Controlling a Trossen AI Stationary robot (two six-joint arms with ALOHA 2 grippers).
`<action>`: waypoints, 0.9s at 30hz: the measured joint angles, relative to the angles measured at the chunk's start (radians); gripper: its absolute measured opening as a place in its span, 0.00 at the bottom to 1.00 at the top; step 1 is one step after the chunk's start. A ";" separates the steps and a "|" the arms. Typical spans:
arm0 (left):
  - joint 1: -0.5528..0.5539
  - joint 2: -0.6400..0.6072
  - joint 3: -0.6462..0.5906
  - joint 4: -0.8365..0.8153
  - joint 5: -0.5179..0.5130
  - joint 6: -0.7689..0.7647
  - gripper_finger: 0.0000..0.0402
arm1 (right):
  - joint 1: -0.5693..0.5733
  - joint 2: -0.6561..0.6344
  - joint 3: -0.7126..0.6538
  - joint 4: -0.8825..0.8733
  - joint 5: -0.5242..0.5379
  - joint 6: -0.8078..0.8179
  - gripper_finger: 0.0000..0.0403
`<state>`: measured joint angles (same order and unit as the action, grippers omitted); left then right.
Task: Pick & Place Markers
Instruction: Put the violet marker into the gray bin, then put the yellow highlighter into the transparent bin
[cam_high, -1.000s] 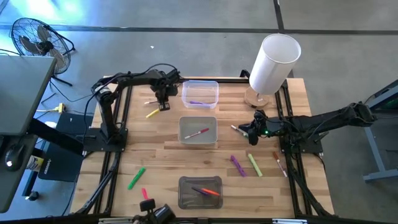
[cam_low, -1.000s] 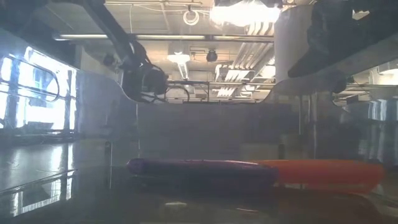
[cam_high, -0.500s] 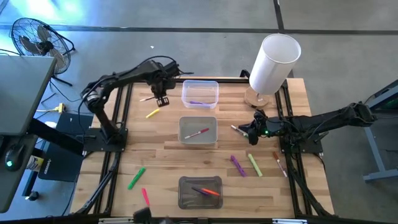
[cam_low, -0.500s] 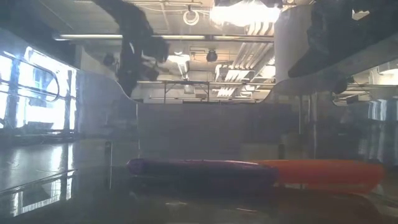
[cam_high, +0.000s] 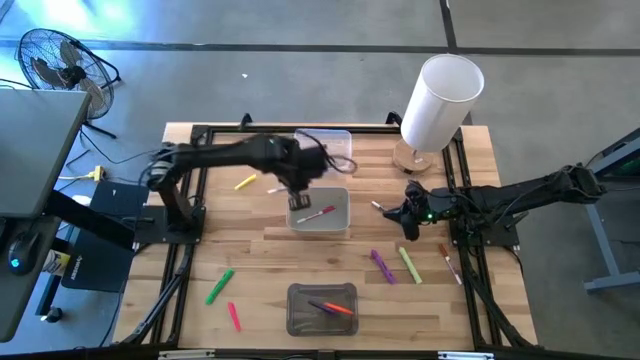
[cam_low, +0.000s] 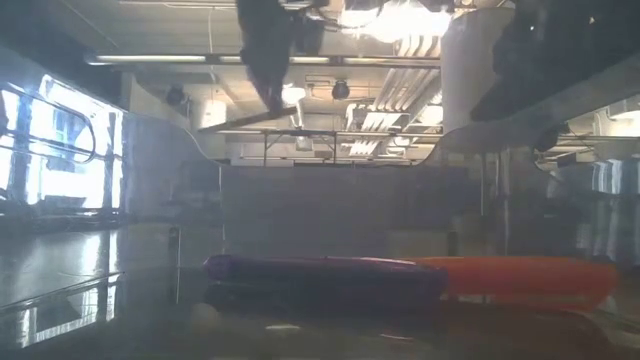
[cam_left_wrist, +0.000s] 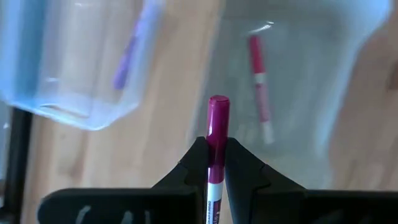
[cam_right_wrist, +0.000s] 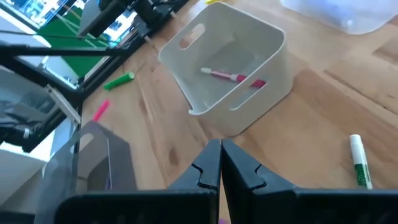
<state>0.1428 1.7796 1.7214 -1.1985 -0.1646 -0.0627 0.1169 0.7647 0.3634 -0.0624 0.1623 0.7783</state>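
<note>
My left gripper (cam_high: 300, 197) hovers over the left rim of the middle bin (cam_high: 341, 226), shut on a thin white marker with a magenta cap (cam_left_wrist: 217, 121). A pink marker (cam_high: 317, 213) lies in that bin. The far clear bin (cam_high: 322, 135) holds a purple marker (cam_left_wrist: 130, 50); the near bin (cam_high: 350, 292) holds a purple (cam_low: 320, 270) and an orange marker (cam_low: 520, 278). Yellow (cam_high: 245, 182), green (cam_high: 219, 286), pink (cam_high: 234, 316), purple (cam_high: 381, 265), light green (cam_high: 410, 264) and thin red (cam_high: 450, 262) markers lie on the table. My right gripper (cam_high: 405, 217) waits shut, low at the table's right. My left gripper pinches the marker's magenta cap between its two fingers (cam_left_wrist: 194, 168). The fingers lie along the marker, and the capped end sticks out past the fingertips. The marker is lifted clear above the table and the bins.
A tall white cylinder (cam_high: 440, 100) stands on a wooden disc at the far right corner. A green-capped white marker (cam_right_wrist: 359, 163) lies near my right gripper. Black frame rails run along both sides of the table. Bare wood lies between the bins and the left rail.
My left gripper has travelled from the left side of the far bin toward the table's right and near edge, and now stands over the middle bin. The thin marker that lay by the far bin's left side is off the table and rides in the gripper.
</note>
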 joint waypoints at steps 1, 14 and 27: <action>-0.019 0.020 0.015 0.007 0.000 -0.015 0.06 | 0.000 0.000 0.000 0.000 -0.006 -0.008 0.00; -0.070 0.260 0.144 0.049 0.063 -0.134 0.11 | 0.001 0.000 0.000 -0.006 -0.068 -0.084 0.00; -0.073 0.269 0.202 0.061 0.076 -0.241 0.29 | 0.001 0.000 0.000 -0.029 -0.102 -0.111 0.00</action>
<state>0.0700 2.0487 1.9237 -1.1379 -0.0887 -0.3038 0.1181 0.7647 0.3637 -0.0914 0.0599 0.6674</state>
